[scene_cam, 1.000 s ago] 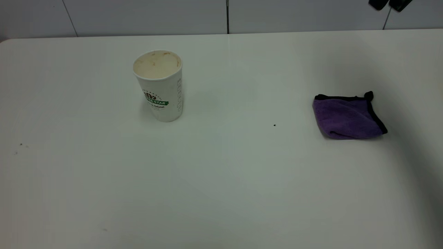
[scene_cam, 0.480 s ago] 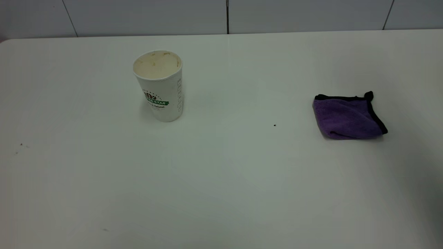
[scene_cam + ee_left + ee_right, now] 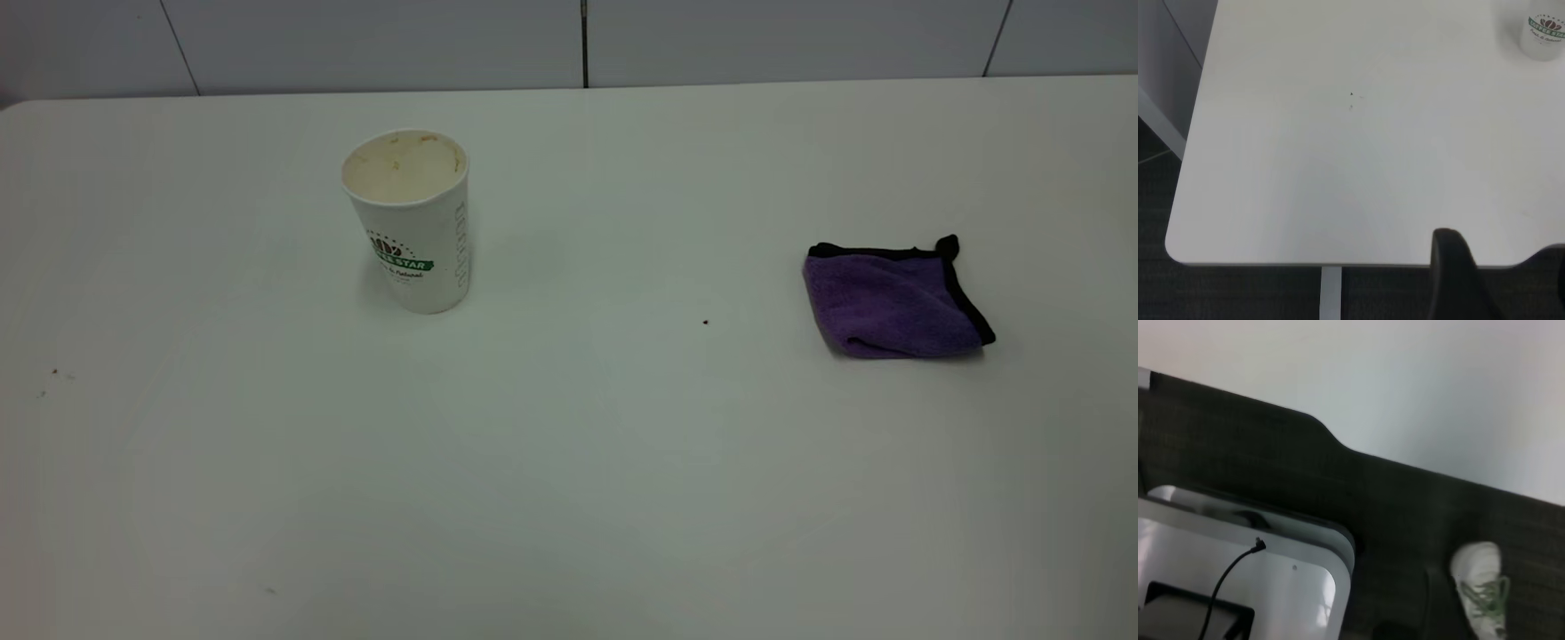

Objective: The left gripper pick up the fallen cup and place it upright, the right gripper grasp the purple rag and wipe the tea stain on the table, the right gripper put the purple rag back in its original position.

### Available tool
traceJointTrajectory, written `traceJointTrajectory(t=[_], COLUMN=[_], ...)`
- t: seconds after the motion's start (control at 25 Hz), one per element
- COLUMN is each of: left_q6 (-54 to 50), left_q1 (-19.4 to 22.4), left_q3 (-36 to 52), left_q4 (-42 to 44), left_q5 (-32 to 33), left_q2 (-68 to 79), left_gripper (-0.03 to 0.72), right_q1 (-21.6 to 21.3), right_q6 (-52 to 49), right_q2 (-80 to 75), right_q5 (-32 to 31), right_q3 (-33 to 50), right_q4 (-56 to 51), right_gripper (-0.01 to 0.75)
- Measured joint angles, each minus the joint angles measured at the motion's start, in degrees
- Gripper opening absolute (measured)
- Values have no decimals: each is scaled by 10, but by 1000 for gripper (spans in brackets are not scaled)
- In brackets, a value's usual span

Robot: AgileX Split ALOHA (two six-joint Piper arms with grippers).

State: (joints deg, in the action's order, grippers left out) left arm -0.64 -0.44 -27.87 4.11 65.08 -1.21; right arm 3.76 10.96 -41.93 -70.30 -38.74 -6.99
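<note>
One cup (image 3: 407,222) seen upright on worktop (image 3: 569,462), left half. One purple rag (image 3: 893,302) laid folded, right half, well apart. Left pincer is part open; the right one's state cannot be told.

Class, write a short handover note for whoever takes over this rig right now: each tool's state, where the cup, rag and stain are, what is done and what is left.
Left tool: at the table's edge, far from the cup, out of the exterior view.
Right tool: not in any view; its wrist camera looks at the floor beside the table.
Cup: upright on the left half, nothing touching it.
Rag: folded, lying flat on the right half.
Stain: no brown blot visible; only a tiny black speck mid-table.
Done, as it looks: cup righted, stain wiped, rag set down.
Left: probably nothing; check that the rag is in its proper spot.
</note>
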Motion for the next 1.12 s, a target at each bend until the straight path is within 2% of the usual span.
traceJointTrajectory(t=[0.28,0.44,0.96,1.12], left_q6=[0,0,0,0], left_q1=[0,0,0,0], left_q3=[0,0,0,0], left_q4=[0,0,0,0], left_q5=[0,0,0,0], left_q2=[0,0,0,0], left_gripper=[414,414,414,414], right_q1=[0,0,-1,-20], right_q6=[-33,-52,-85,-85], right_q2=[153,223,279,326], right_q5=[28,69,66,66], right_q3=[94,106,117,118], right_q4=[22,36,56,56], right_gripper=[479,479,481,481])
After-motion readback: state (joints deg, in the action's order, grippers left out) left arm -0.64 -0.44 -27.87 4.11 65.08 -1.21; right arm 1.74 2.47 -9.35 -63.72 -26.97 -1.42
